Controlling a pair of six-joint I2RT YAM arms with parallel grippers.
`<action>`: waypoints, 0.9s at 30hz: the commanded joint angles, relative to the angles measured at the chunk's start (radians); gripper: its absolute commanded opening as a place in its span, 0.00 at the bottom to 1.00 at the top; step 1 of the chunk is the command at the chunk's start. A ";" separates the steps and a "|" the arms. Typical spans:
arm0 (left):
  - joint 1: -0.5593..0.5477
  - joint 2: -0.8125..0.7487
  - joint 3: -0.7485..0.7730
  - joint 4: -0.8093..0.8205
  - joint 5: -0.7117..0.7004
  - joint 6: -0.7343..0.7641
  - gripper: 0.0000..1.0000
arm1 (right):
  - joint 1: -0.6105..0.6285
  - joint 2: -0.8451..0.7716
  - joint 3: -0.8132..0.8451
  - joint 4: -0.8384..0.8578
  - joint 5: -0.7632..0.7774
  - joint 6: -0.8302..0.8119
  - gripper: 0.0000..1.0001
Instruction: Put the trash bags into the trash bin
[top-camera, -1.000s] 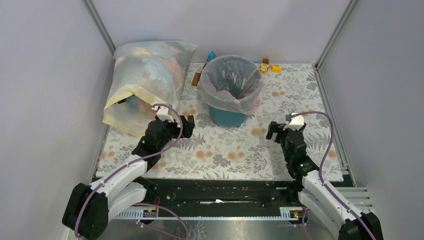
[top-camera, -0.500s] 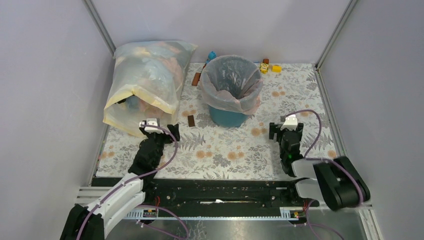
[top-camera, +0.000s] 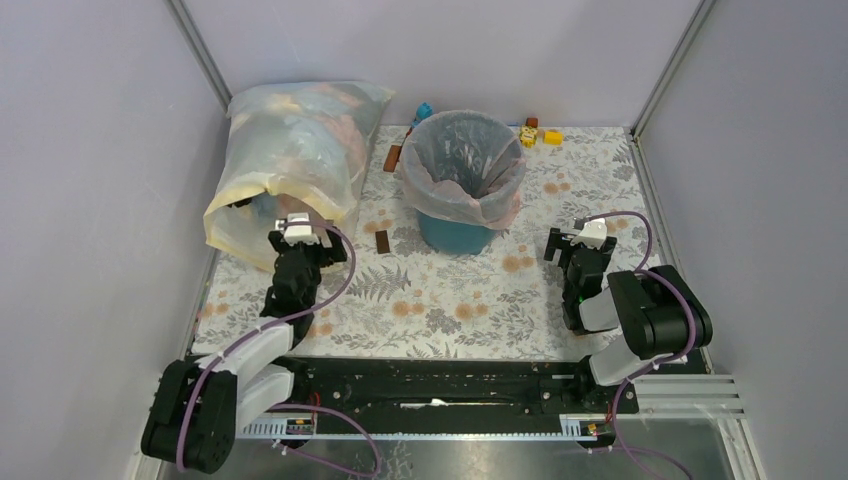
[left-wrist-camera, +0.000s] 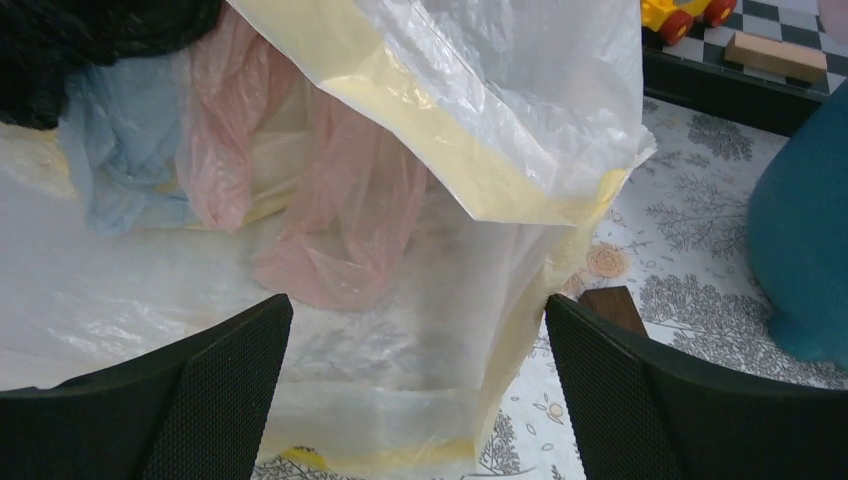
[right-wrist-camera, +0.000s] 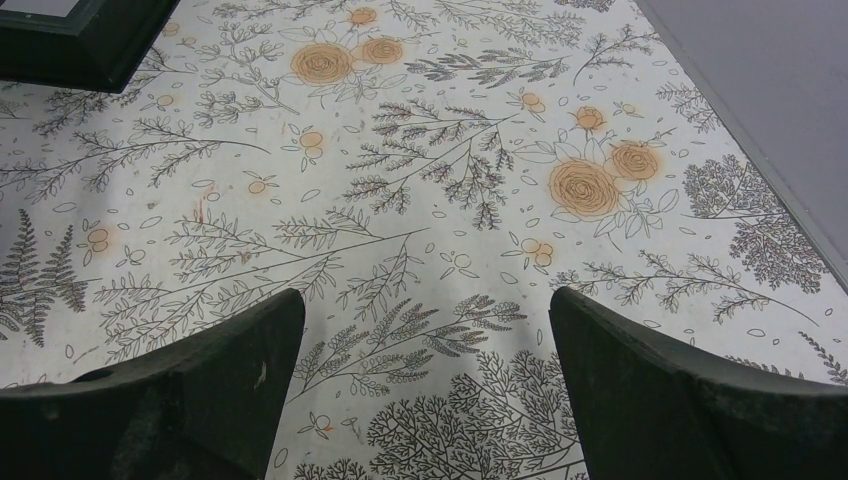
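No text, label, brand or number can be read in any view. The counter (top-camera: 450, 300) carries only a printed pattern of flowers and ferns. The sack (top-camera: 290, 150) and the bin (top-camera: 455, 236) show plain, unmarked plastic.

Teal trash bin (top-camera: 455, 236), pale pink translucent trash bag (top-camera: 436, 196), clear yellow-edged sack (top-camera: 290, 150), white table (top-camera: 470, 300) with grey fern and orange rose print.

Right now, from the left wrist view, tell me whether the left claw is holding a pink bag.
No, the left claw is open and empty; the pink bag lies ahead of it inside the clear sack.
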 joint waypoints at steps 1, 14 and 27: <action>0.031 0.057 -0.053 0.211 0.039 0.058 0.99 | -0.006 -0.009 0.019 0.060 0.001 0.015 1.00; 0.132 0.516 -0.028 0.660 0.123 0.120 0.97 | -0.007 -0.007 0.018 0.062 0.000 0.015 1.00; 0.160 0.529 0.027 0.558 0.120 0.075 0.99 | -0.008 -0.007 0.018 0.062 0.001 0.015 1.00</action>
